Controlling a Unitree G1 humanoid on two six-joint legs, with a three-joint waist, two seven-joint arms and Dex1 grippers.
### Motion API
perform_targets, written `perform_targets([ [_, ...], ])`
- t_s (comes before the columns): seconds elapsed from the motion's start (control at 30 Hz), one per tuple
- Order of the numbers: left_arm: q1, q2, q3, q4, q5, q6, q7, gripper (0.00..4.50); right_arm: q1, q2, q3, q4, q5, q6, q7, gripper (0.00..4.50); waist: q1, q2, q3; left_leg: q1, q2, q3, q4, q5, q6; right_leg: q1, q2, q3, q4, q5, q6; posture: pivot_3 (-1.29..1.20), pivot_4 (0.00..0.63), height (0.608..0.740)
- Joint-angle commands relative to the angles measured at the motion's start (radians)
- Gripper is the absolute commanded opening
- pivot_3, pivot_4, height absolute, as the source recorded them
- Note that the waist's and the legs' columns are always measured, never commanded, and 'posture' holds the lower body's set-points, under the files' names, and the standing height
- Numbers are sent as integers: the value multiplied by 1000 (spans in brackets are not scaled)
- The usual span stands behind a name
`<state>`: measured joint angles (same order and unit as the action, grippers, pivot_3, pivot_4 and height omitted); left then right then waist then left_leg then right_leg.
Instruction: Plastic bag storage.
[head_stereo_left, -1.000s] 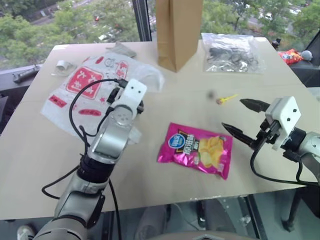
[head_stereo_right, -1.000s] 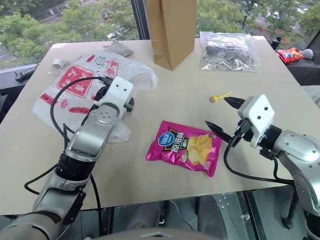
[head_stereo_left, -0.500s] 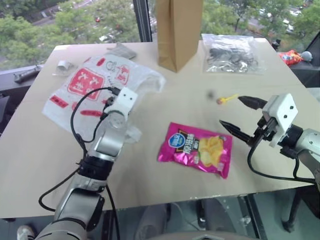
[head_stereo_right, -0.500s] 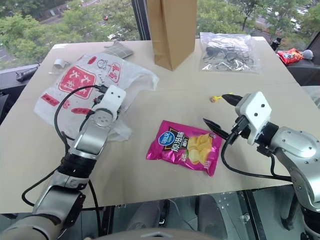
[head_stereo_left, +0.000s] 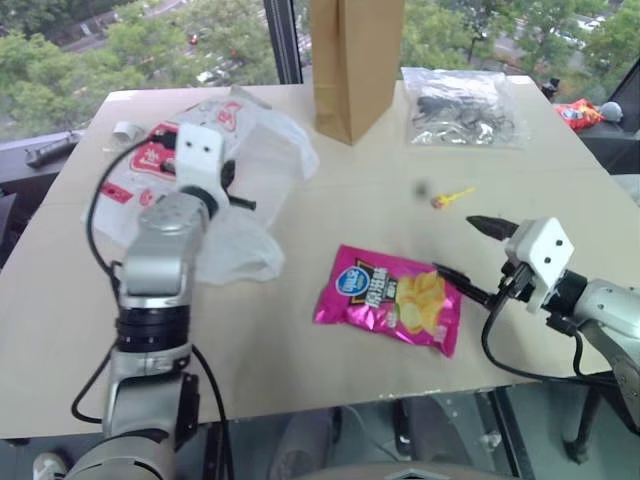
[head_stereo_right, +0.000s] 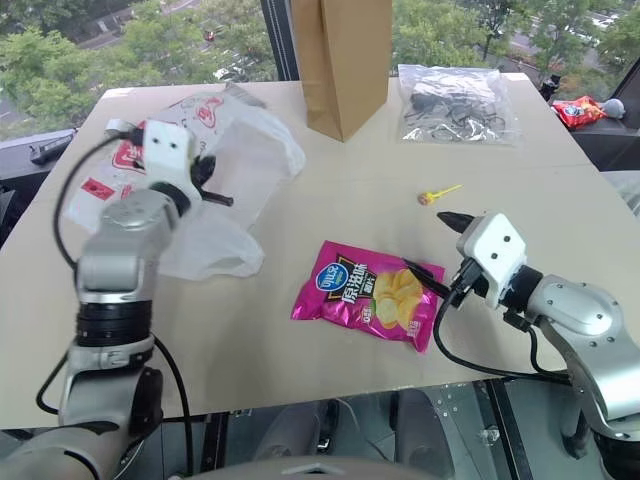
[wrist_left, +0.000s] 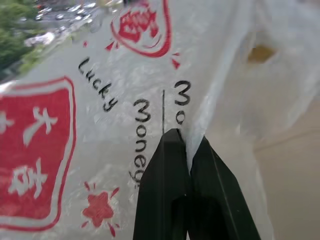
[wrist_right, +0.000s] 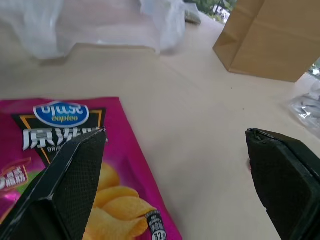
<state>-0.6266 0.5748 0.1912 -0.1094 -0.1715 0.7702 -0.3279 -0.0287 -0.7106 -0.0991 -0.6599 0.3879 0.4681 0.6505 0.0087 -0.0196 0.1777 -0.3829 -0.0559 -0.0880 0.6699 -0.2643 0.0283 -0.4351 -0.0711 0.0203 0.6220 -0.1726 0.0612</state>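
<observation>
The plastic bag (head_stereo_left: 268, 150), thin, white and crinkly with red printed marks, lies on the table's left half, one part of it pulled up off the surface. My left gripper (head_stereo_left: 238, 200) is shut on a fold of the plastic bag (wrist_left: 100, 100). In the left wrist view the two black fingers (wrist_left: 165, 180) pinch the film between them. My right gripper (head_stereo_left: 455, 245) stands open low over the right end of a magenta chip packet (head_stereo_left: 390, 298), nothing between its fingers (wrist_right: 75, 170).
A tall brown paper bag (head_stereo_left: 352, 60) stands at the back middle of the table (head_stereo_left: 300, 370). A clear zip bag of dark items (head_stereo_left: 460, 105) lies to its right. A small yellow stick (head_stereo_left: 452, 197) lies just behind my right gripper. A red packet (head_stereo_left: 580, 112) sits off the far right corner.
My left gripper has shut on the plastic bag and risen to the left, lifting part of the bag. My right gripper has sunk a little toward the chip packet.
</observation>
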Motion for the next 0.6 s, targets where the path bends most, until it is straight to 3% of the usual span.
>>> perform_targets([
  [0.03,-9,131,78,-113,-161,132,-194,36,19,-43,73,-45,-38,-43,67,4500,-5,0,0,0,0,0,0,0,0,0,0,0,0,0,0,0,150,740],
  [0.23,53,253,86,-158,-283,226,-337,36,97,-135,195,-59,-165,-138,153,4500,-16,0,0,1,0,0,0,0,0,1,0,0,0,-1,0,0,150,740],
  [0.4,58,240,77,-156,-296,236,-311,36,168,-160,249,-55,-317,-255,133,4500,-17,-1,1,2,1,-1,0,0,0,2,0,-1,0,-2,3,0,150,740],
  [0.6,70,229,62,-164,-309,237,-299,36,198,-170,321,67,-677,-462,2,4500,-17,-2,0,3,1,0,1,1,-1,2,0,0,1,-2,4,0,150,740],
])
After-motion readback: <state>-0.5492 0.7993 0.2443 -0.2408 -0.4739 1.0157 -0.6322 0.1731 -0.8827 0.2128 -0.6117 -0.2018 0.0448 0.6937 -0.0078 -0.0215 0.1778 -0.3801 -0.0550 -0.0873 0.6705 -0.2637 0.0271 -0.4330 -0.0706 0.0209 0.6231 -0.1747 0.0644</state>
